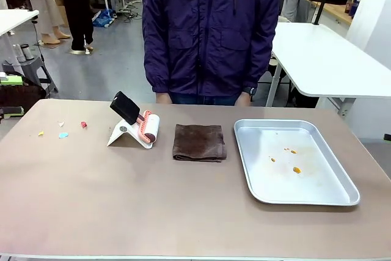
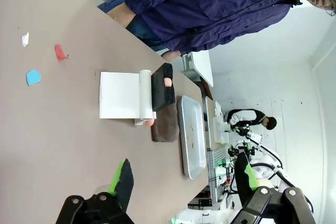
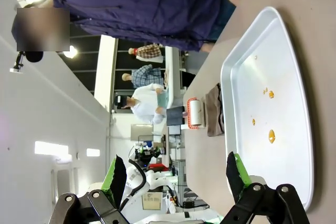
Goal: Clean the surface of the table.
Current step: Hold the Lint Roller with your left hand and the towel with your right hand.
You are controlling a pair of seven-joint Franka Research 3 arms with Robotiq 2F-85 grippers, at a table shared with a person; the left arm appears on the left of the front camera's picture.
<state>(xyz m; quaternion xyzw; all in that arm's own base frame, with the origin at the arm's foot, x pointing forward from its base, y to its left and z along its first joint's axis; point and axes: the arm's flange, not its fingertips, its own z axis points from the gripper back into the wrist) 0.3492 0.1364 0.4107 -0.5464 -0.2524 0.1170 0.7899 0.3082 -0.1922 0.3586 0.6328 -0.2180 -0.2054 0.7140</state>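
Left end effector [image 2: 184,174] spread | right end effector [image 3: 176,172] spread | roller [image 1: 151,128] print seemingly illegible

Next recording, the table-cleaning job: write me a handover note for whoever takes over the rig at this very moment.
Left pincer: open, holding nothing, above the table.
Right pincer: open, holding nothing, near the metal tray.
Things: coloured scraps lie at the table's left; roller and folded brown cloth mid-table; tray at right, with orange specks in it. Person stands at the far side.
Done: nothing visible; roller and cloth lie untouched.
Left: clear the scraps, wipe the top.
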